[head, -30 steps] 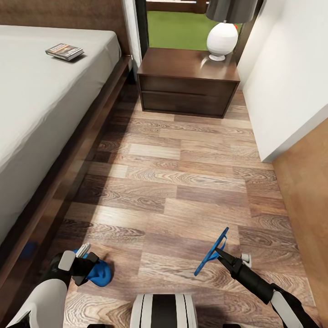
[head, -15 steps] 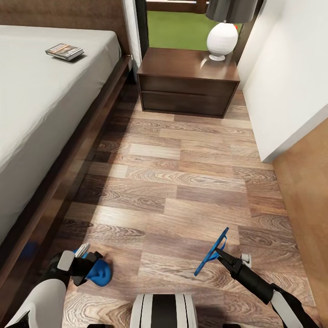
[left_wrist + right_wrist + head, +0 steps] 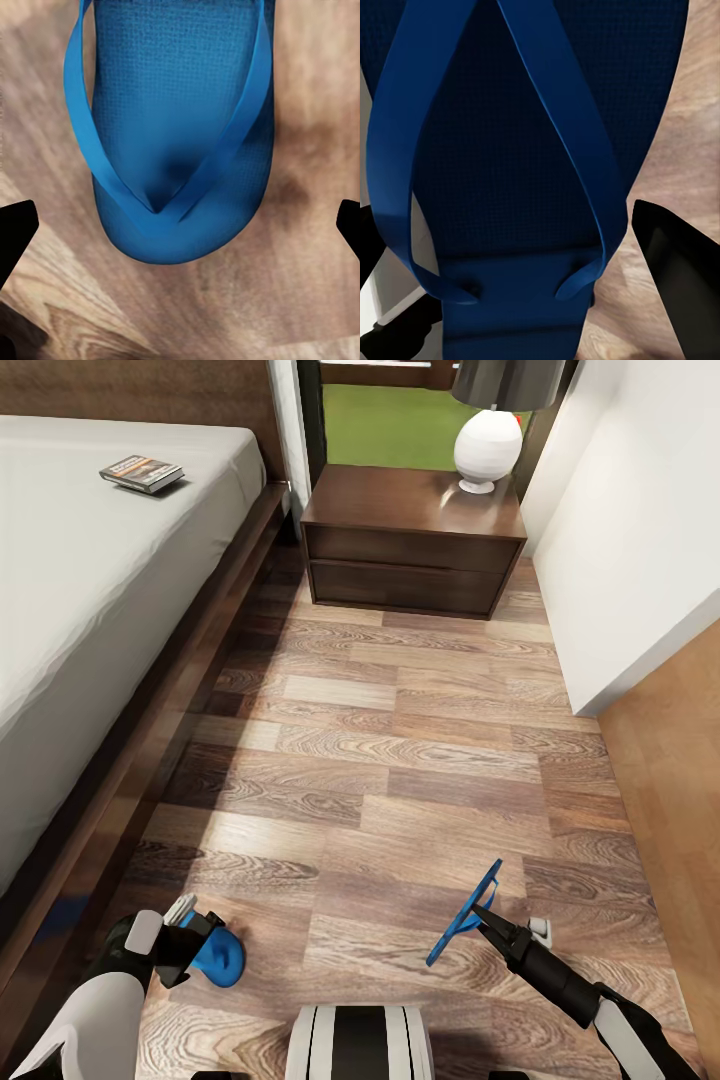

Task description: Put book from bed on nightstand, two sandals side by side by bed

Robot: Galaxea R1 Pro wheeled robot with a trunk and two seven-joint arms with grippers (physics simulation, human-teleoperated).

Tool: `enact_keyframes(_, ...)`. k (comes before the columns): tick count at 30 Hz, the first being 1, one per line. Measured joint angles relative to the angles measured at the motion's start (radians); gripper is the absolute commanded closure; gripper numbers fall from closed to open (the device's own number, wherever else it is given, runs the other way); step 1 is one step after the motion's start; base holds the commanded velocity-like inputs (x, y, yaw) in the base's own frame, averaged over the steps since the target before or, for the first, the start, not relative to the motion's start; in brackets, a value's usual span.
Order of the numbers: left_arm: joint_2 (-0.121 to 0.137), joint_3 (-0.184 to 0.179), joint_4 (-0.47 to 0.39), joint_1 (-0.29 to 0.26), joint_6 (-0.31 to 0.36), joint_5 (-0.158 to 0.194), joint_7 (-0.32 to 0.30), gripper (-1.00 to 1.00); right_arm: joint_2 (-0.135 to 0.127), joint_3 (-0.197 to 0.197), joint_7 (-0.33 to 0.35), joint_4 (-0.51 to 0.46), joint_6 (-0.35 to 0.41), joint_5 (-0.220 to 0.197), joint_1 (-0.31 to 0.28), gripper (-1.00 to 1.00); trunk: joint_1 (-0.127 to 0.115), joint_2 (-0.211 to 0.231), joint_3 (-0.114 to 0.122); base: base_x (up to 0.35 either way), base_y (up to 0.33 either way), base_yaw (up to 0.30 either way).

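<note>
The bed (image 3: pixel 70 610) serves as the landmark: a low platform with a dark brown frame and a smooth light-grey mattress. The book (image 3: pixel 141 472) lies flat on the mattress, near the headboard end and close to the edge that faces the floor strip. Just past the head corner of the bed, apart from its frame, stands the nightstand (image 3: pixel 414 540), a dark glossy cabinet with two drawers. A white table lamp (image 3: pixel 487 448) with a dark shade sits on its top, on the side away from the bed.

On the wood-plank floor (image 3: pixel 400 760) beside the bed's foot end, the left gripper (image 3: pixel 195 940) hangs over one blue sandal (image 3: pixel 218 957). In the left wrist view that sandal (image 3: pixel 176 135) lies flat on the planks, strap side up, and the two dark fingertips (image 3: pixel 15 236) stand wide apart, clear of it on both sides.

Farther from the bed, across the floor strip, the right gripper (image 3: pixel 480 915) is clamped on the second sandal (image 3: pixel 465 915), which is held up off the floor, tilted on edge. In the right wrist view this sandal's (image 3: pixel 521 150) sole and thong straps sit right between the dark fingers (image 3: pixel 675 277).
</note>
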Motion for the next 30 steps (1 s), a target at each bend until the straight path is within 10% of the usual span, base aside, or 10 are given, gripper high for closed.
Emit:
enact_keyframes(9, 0.0, 0.0, 0.001, 0.0, 0.002, 0.0, 0.002, -1.0, 0.0, 0.0, -0.001, 0.001, 0.0, 0.0, 0.0, 1.0, 0.0, 0.0, 0.0, 0.0, 0.0, 0.0)
enact_keyframes(30, 0.006, -0.01, 0.002, 0.0, 0.057, -0.003, -0.013, -1.0, 0.001, 0.0, -0.002, 0.01, -0.004, -0.002, 0.0, 1.0, -0.009, 0.005, 0.081, 0.0, 0.0, 0.0)
